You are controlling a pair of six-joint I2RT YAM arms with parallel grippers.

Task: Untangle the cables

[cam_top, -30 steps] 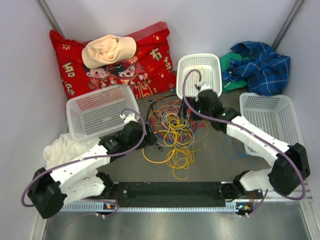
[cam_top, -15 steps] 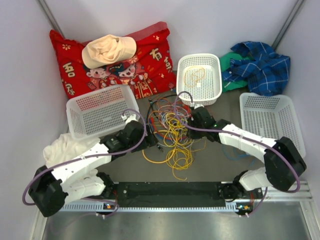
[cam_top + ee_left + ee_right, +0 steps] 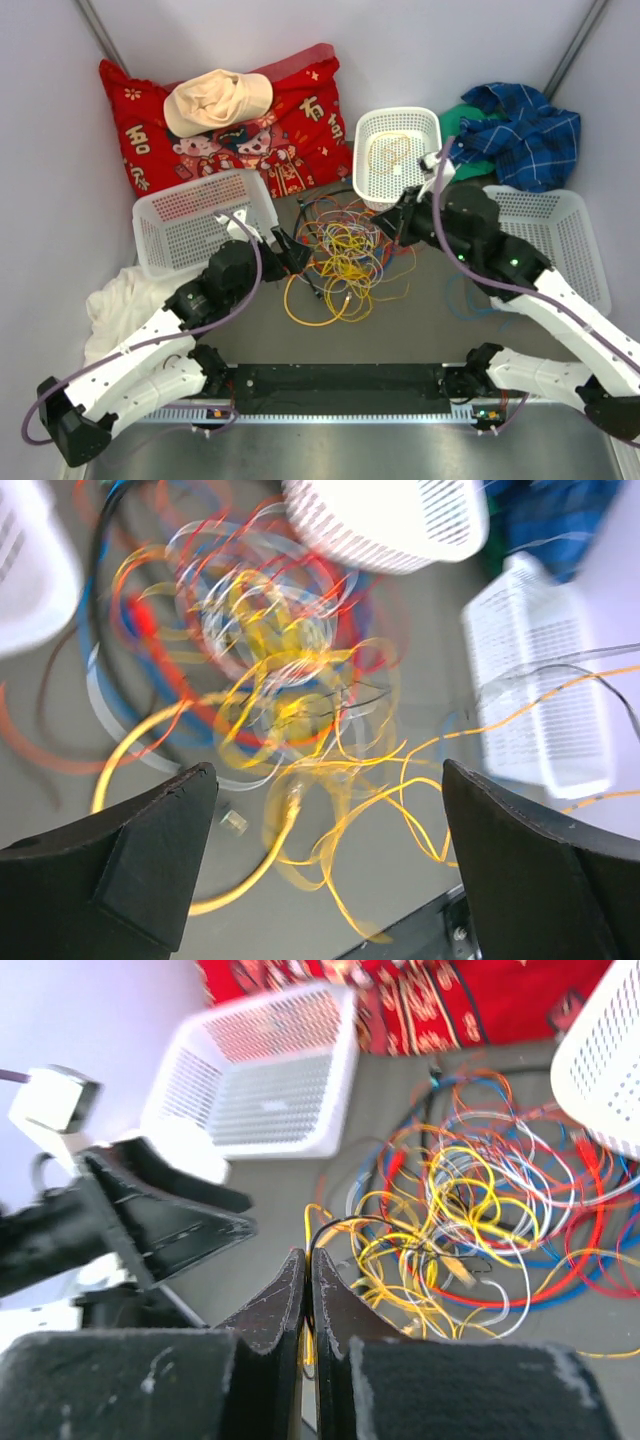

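The cables [image 3: 345, 260] lie as a tangle of yellow, red, blue, white, orange and black wires on the grey table between the arms. My right gripper [image 3: 386, 226] sits at the tangle's right edge. In the right wrist view its jaws [image 3: 307, 1256] are pressed together on a thin black cable and a yellow one that run out to the tangle [image 3: 490, 1220]. My left gripper [image 3: 284, 250] hovers at the tangle's left edge, open, with nothing between its fingers [image 3: 328, 772]; blurred cables [image 3: 270, 670] lie below it.
A white basket [image 3: 200, 225] stands left. A smaller basket [image 3: 432, 150] at the back holds a yellow cable [image 3: 392, 152]. A third basket [image 3: 545, 240] stands right. A red pillow [image 3: 300, 120], beige cloth [image 3: 215, 100], plaid cloth [image 3: 520, 135] and white cloth [image 3: 125, 295] lie around.
My right gripper came down to the tangle, shut on cables and pulled them up. The left arm shifted and its gripper rose.
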